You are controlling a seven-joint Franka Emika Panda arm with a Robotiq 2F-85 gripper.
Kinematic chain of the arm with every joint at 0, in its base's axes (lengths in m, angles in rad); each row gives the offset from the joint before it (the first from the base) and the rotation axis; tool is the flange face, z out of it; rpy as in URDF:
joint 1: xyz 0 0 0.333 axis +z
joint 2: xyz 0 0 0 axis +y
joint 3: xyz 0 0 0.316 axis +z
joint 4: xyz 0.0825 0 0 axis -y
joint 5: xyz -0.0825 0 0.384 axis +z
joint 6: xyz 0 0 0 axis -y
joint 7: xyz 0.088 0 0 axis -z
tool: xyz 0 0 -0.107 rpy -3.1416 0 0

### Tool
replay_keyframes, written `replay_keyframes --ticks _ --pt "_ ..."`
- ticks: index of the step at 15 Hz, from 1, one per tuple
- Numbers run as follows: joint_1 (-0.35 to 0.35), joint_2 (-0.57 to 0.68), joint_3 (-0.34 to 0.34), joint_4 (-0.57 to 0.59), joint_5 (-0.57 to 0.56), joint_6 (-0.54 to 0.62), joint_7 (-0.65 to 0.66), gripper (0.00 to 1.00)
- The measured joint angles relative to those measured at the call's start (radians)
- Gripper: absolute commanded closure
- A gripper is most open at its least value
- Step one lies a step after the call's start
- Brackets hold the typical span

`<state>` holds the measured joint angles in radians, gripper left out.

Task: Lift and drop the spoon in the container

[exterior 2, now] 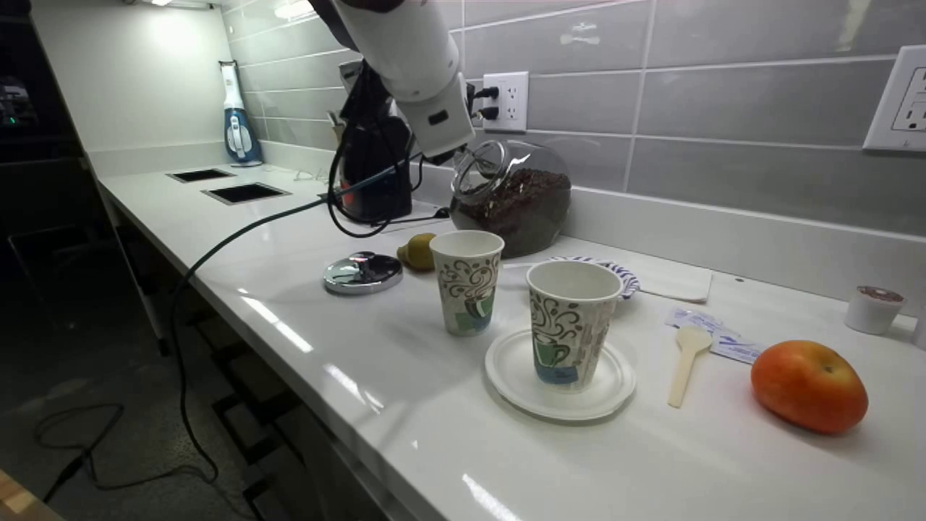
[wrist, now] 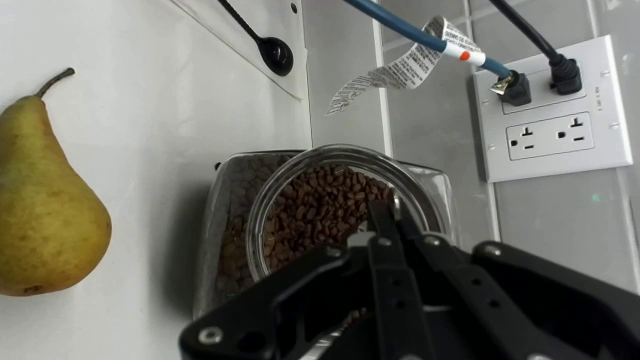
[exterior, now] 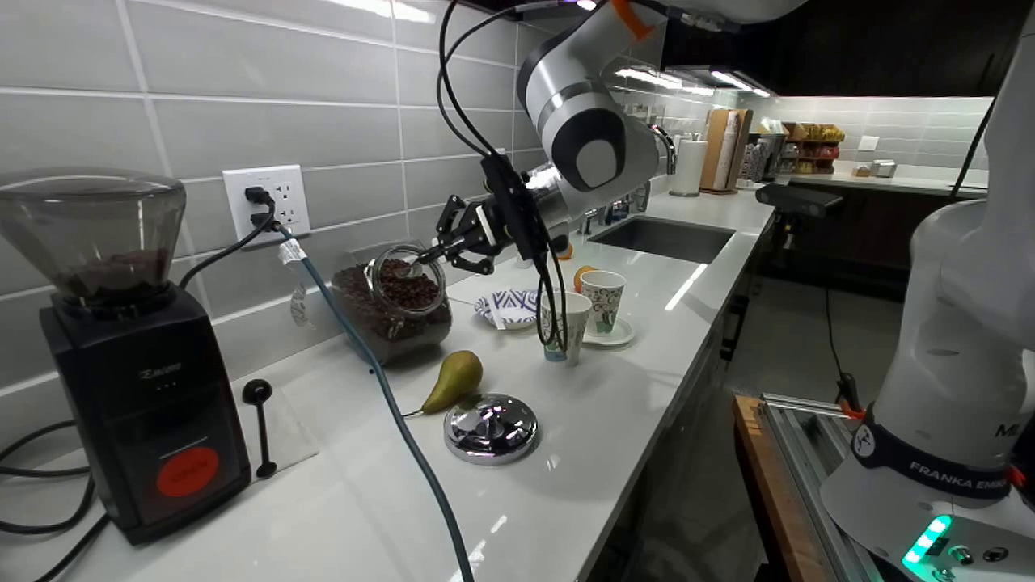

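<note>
In an exterior view, the gripper [exterior: 428,254] pinches a metal spoon [exterior: 412,267] at the mouth of the coffee-bean jar [exterior: 416,338], presumably for dropping; the robot base [exterior: 881,505] reads "FRANKA EMIKA". In an exterior view, the chrome lid [exterior 2: 363,275] lies off, presumably for access. In the wrist view, the cable tag [wrist: 400,75] is illegible.

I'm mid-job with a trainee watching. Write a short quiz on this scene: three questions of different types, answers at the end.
1. Open: What are the small brown things in the jar?
2. True or false: The lid is off the jar, lying beside the pear.
3. Fill the gap: The pincer grips a metal ____.

Key:
1. Coffee beans.
2. True.
3. Spoon.
</note>
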<state>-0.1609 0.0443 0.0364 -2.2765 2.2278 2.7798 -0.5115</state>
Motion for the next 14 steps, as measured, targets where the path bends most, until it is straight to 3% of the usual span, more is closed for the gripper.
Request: replay_keyframes --ticks 8,14 --pt "0.002 0.0 0.003 0.0 0.061 0.009 -0.093 0.99" --pt "0.026 0.03 0.028 0.022 0.046 0.137 -0.125 0.99"
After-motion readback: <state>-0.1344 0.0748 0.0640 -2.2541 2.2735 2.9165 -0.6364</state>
